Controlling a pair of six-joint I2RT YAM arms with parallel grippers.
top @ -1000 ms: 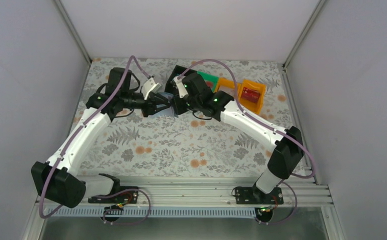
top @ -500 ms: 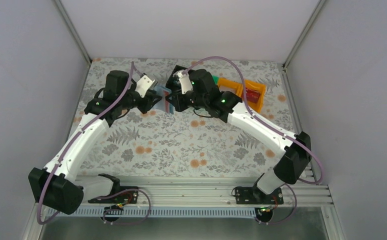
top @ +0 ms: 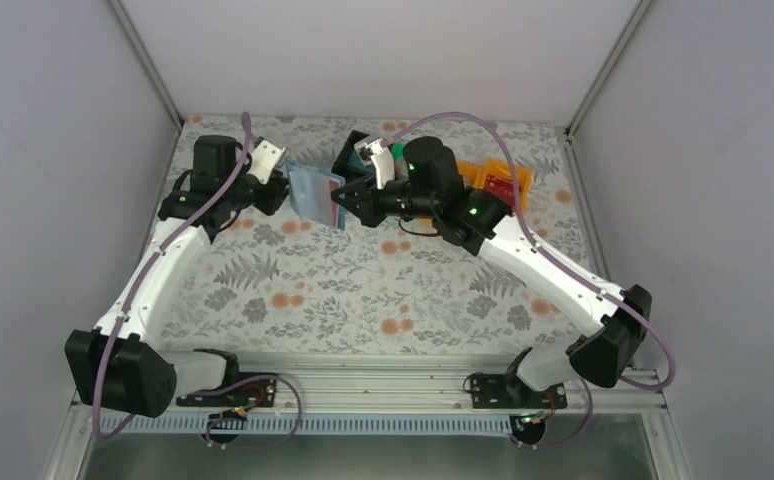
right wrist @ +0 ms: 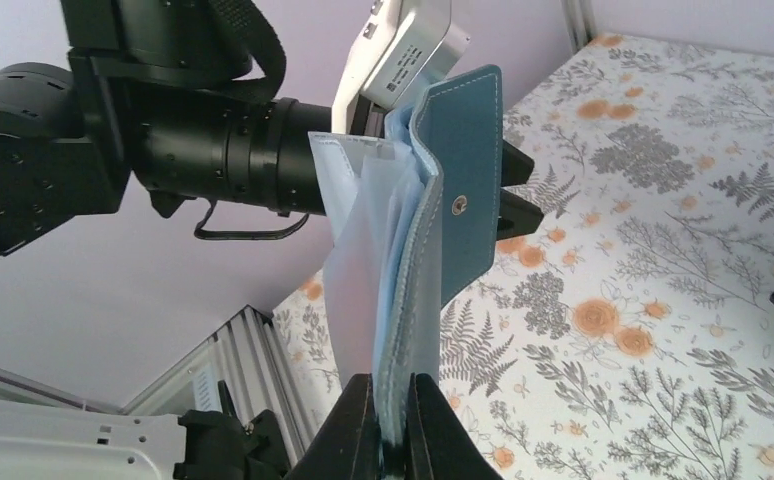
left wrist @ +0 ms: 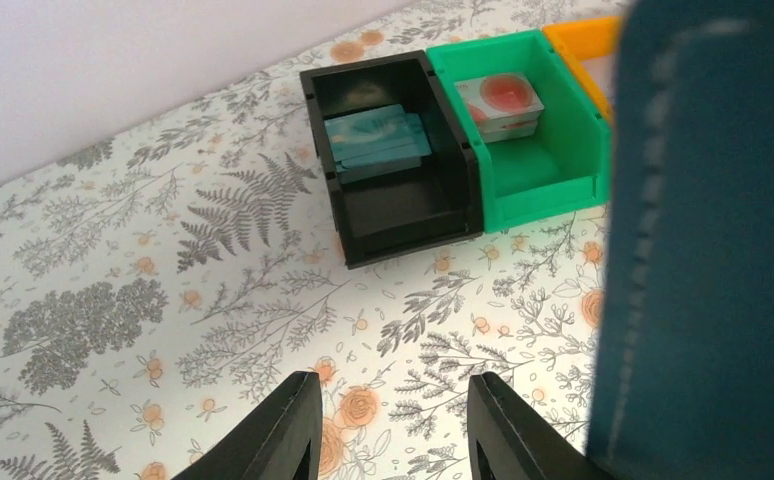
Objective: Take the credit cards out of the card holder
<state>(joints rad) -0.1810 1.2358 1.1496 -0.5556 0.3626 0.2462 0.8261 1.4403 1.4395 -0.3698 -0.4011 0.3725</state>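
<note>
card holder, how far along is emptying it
Done: teal cards lie in the black bin, pale cards in the green bin. In hand: right gripper shut on the card holder, aloft; left gripper open beside it, empty. Left: whether any cards remain inside cannot be told.

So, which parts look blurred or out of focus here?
Left wrist view: the wallet, close at the right, looks soft; the black bin and green bin are sharp. Right wrist view: the wallet is sharp. Top view: even light, no glare.
</note>
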